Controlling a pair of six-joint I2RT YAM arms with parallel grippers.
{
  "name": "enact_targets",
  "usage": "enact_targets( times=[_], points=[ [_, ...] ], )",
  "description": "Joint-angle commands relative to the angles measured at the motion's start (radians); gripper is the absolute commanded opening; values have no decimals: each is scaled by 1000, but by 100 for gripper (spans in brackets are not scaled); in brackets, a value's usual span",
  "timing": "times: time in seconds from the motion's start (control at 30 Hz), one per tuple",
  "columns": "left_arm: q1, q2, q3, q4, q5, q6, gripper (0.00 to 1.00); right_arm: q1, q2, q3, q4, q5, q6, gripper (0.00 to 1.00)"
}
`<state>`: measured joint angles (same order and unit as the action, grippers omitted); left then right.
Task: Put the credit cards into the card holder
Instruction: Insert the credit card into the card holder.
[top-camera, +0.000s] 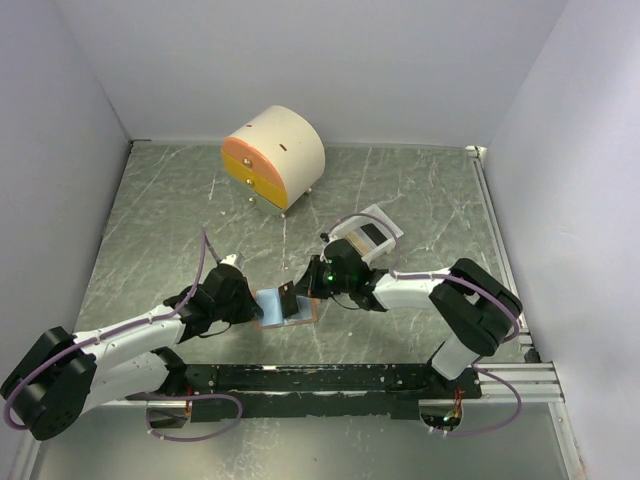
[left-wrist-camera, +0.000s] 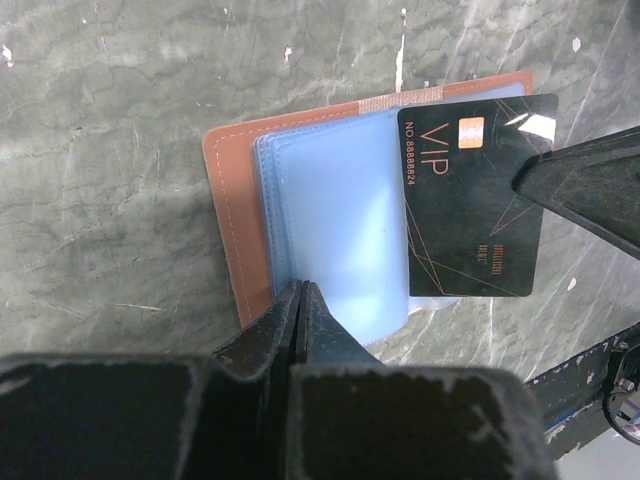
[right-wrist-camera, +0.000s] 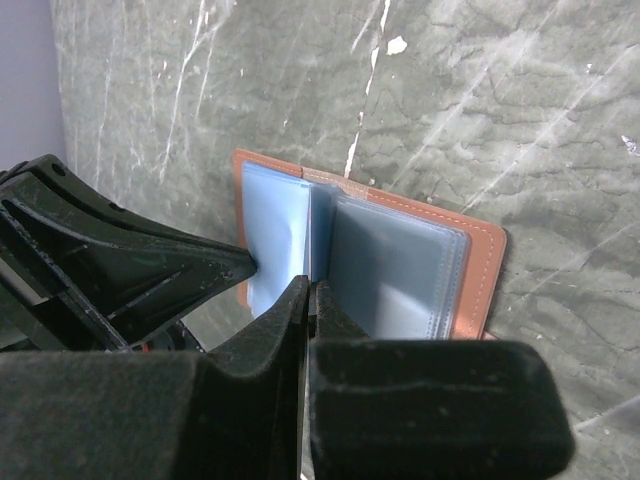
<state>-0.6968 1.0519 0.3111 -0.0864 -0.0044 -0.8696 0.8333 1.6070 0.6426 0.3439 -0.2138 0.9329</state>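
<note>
Salmon leather, pale blue sleeves, one black and gold card.
The card holder (left-wrist-camera: 225, 200) is salmon-brown with a line of pale stitching along its edge, and its inner sleeves (left-wrist-camera: 335, 220) are a see-through light blue. Against the card holder, the black card (left-wrist-camera: 470, 215) bears gold "VIP" lettering, a copper-coloured chip and thin gold lines. Under the card holder the desk (left-wrist-camera: 100, 120) is grey-green marble veined in white. The left hand (left-wrist-camera: 300, 292) and the right hand (right-wrist-camera: 310, 292) are matt black. Beyond the card holder a tray (top-camera: 385, 218) is white, and farther back the cabinet (top-camera: 285, 145) is cream with orange and yellow drawer fronts.
</note>
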Motion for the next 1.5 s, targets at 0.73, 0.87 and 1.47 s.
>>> enact_targets(
  times=[0.73,0.87,1.47],
  points=[
    [5,-19,-19,-42,-33,-8,7,6,59,-91,117,-8,117,0],
    [4,-14,-10,-50,-39,-5,7,5,75,-96,147,-20,133,0],
    [5,-95,38,-200,-68,-26,17,1,88,-103,168,-7,131,0]
  ],
)
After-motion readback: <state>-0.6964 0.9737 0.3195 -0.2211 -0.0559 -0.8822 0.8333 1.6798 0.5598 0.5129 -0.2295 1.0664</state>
